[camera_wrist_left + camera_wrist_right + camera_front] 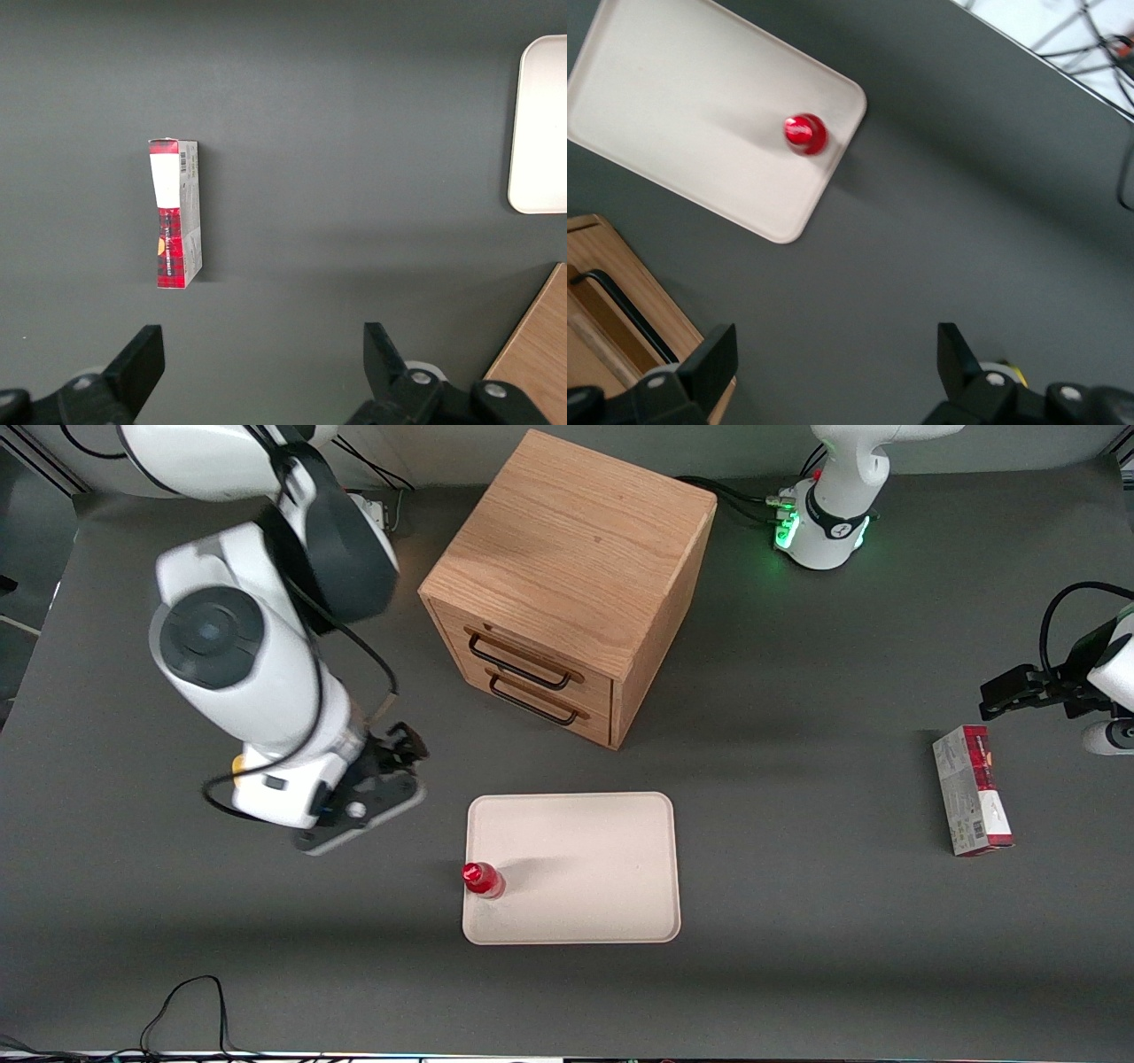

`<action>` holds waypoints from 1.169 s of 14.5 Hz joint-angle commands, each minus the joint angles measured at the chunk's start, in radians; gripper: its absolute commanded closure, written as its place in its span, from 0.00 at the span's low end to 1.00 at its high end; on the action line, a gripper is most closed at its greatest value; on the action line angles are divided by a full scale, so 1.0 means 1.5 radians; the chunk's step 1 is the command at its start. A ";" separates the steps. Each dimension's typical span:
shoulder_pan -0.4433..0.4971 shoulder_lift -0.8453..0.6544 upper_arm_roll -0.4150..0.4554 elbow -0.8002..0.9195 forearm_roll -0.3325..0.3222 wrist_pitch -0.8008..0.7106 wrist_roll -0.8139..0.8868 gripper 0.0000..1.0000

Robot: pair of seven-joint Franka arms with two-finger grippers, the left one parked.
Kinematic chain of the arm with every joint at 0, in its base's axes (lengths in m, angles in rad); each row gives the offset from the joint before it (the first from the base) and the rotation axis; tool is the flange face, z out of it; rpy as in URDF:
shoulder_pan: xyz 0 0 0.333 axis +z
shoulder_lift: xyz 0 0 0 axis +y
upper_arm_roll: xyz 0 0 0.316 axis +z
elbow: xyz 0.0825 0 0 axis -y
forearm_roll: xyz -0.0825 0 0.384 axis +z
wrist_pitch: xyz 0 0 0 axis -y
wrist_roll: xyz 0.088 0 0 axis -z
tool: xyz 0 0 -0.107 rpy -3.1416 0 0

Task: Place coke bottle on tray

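**Sam:** Bottle first. Where is it in the front view?

**Me:** I see the bottle [482, 880] standing on the tray [585, 841], close to the rim at the working arm's end. It stands up straight, cap up, so its long way runs up and down. My claw [376, 793] hangs over bare table, apart from the tray, toward the working arm's end and a bit farther from the camera than the bottle. The working arm is the nearer one by a lot.

**Sam:** And the parked arm's wrist view?

**Me:** No bottle there. Just a carton [175, 213] lying flat, a bit of the tray [540, 124] and a corner of the cabinet.

**Sam:** The working wrist view?

**Me:** I look down on the bottle's [804, 134] red cap, so it points up at me. It sits on the tray [673, 115] near a rounded corner. The cabinet [607, 310] shows too. My claw [837, 372] is wide open and holds nothing. The bottle is well away from it. I think the job looks done.
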 commanded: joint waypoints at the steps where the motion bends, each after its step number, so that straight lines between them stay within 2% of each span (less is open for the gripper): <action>1: -0.002 -0.126 -0.049 -0.164 0.013 0.016 0.005 0.00; 4: -0.069 -0.216 -0.057 -0.264 0.051 0.061 0.005 0.00; 9: -0.173 -0.362 -0.052 -0.449 0.059 0.151 0.002 0.00; 12: -0.211 -0.387 -0.052 -0.474 0.059 0.143 0.003 0.00; 17: -0.212 -0.387 -0.076 -0.469 0.057 0.093 0.001 0.00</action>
